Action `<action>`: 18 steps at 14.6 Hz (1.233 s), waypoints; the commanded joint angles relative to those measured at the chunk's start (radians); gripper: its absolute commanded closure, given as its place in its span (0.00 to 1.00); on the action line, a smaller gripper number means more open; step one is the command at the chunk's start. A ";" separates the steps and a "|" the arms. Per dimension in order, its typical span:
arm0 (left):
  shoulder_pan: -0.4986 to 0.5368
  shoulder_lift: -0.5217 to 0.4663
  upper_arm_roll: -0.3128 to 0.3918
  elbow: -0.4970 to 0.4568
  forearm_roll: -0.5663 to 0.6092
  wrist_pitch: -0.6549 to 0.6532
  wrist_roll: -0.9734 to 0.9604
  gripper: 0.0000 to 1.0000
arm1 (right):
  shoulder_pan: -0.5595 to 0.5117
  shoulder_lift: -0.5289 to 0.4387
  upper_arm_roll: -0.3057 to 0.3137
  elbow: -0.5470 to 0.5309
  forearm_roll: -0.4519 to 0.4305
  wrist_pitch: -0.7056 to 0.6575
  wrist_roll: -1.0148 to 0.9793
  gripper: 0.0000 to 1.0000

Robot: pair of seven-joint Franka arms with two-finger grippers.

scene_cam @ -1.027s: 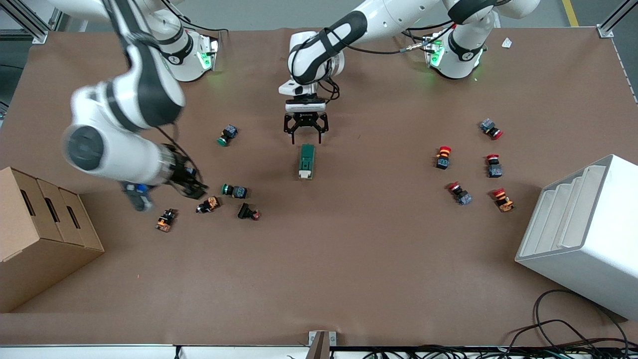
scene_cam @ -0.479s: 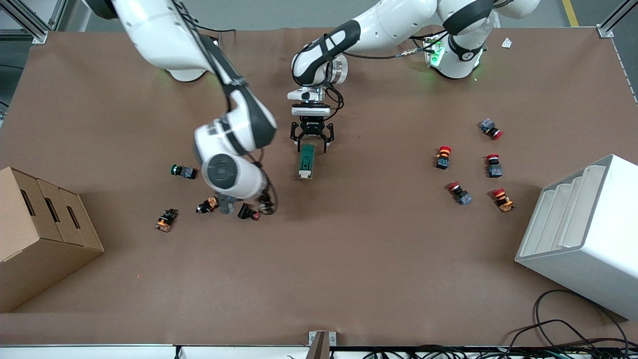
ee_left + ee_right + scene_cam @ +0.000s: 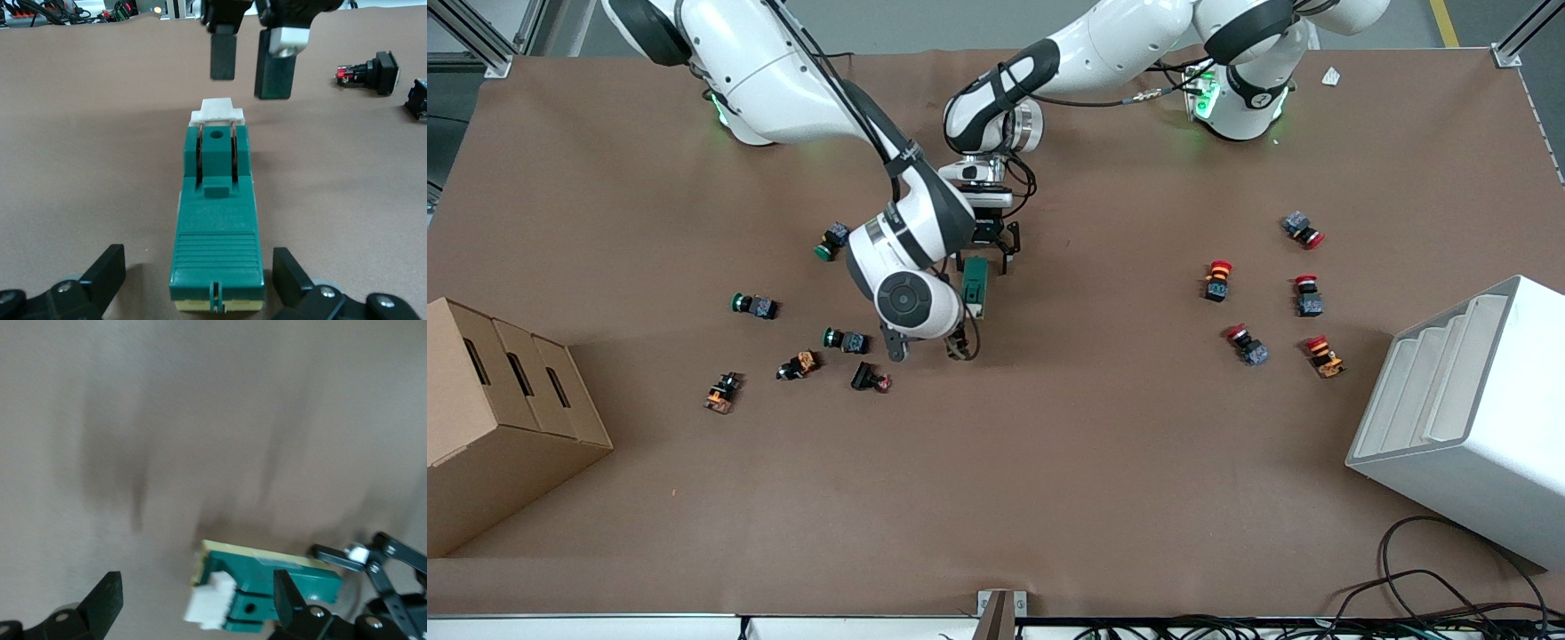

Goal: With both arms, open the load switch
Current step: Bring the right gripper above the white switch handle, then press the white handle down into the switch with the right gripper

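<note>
The load switch [image 3: 975, 283], a dark green oblong block, lies flat at mid-table with its white tab [image 3: 217, 111] at the end nearer the front camera. My left gripper [image 3: 985, 254] is open and low over the switch's other end. In the left wrist view, the left gripper [image 3: 198, 267] has a finger on each side of the block [image 3: 217, 220], clear of it. My right gripper [image 3: 927, 348] is open over the tab end. In the right wrist view, the right gripper [image 3: 198, 587] has the white tab [image 3: 210, 608] between its spread fingers.
Green and orange push buttons [image 3: 845, 340] lie toward the right arm's end, beside the right gripper. Red ones [image 3: 1245, 342] lie toward the left arm's end. A cardboard box [image 3: 507, 418] and a white stepped rack [image 3: 1467, 418] stand at the table's two ends.
The right arm has swung in from its end of the table to the switch's tab end. The left gripper has come down around the switch's other end.
</note>
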 commanded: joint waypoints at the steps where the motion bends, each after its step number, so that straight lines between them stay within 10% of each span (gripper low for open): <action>1: -0.010 0.029 0.014 0.031 0.018 -0.005 -0.013 0.01 | 0.001 0.003 0.025 0.006 0.015 -0.066 0.012 0.00; 18: -0.007 0.029 0.014 0.031 0.017 -0.003 -0.013 0.01 | 0.008 -0.008 0.094 0.014 0.015 -0.300 0.008 0.00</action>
